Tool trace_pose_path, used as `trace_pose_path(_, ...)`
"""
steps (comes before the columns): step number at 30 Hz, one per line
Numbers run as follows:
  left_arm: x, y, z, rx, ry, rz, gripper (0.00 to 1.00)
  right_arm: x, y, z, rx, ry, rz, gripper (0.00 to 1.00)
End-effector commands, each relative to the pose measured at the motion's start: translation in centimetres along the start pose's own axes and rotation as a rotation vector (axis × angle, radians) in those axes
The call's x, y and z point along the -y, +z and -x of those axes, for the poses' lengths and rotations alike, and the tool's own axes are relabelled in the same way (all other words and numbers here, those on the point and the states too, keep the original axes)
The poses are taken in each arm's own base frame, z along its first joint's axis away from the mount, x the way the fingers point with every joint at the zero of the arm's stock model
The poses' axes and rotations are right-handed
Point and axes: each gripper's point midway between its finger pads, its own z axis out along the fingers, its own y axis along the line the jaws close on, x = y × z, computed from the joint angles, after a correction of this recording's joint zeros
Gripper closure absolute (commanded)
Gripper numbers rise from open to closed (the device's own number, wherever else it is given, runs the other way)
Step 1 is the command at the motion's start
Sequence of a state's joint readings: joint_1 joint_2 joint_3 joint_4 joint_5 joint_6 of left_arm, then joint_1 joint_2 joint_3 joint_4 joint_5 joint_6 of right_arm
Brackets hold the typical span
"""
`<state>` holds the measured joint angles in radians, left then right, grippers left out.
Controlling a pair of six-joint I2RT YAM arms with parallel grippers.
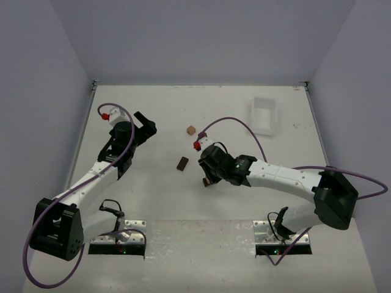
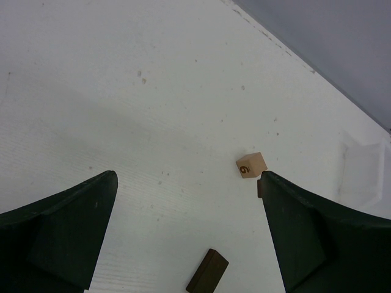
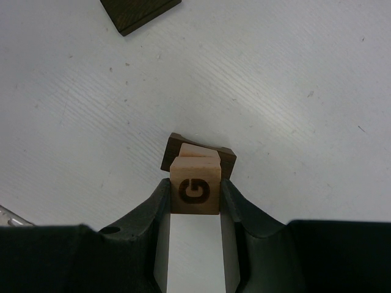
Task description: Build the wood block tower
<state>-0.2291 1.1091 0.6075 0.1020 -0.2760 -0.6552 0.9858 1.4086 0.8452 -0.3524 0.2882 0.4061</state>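
Currently my right gripper (image 3: 195, 189) is pinching the G cube (image 3: 194, 191), a light tan block with the letter burnt into its face, one finger pressed against each side. In the right wrist view it sits directly over a second tan block (image 3: 199, 151), which lies on a dark base block (image 3: 172, 155). I cannot tell from this angle whether the G cube and the block under it are touching. (The top view is no help, since the gripper covers part of the stack.) The stack stands near the middle of the table (image 1: 153, 104), below the right arm's wrist.

A loose dark block (image 1: 182, 163) lies flat just to the left of the stack, apart from it. Farther back, a marked tan cube (image 2: 251, 165) stands on its own. Its burnt-in figure could be a 6 or a 9, and I cannot say which. A white tray (image 1: 264, 116) sits toward the far right of the table, well apart from all the blocks.

My left gripper (image 2: 188, 177) is spread wide with nothing between its fingers. It hangs over bare table on the left side. In its wrist view the marked tan cube shows near the right finger and the loose dark block shows low between the two fingers, neither of them touched.
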Motion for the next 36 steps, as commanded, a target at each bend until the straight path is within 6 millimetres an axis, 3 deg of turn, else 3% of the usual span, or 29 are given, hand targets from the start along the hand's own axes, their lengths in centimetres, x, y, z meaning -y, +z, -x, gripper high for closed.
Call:
trace_pose_path(1, 0.91, 0.13, 1.28, 0.043, -0.006, -0.029, 0.0, -0.16, -0.3, 0.81, 0.036, 0.019, -0.01, 0.72)
trace_pose_path(36, 0.95, -0.1, 1.63, 0.057, -0.013, -0.03, 0.0, -0.08, -0.16, 0.73, 0.073, 0.084, -0.097, 0.64)
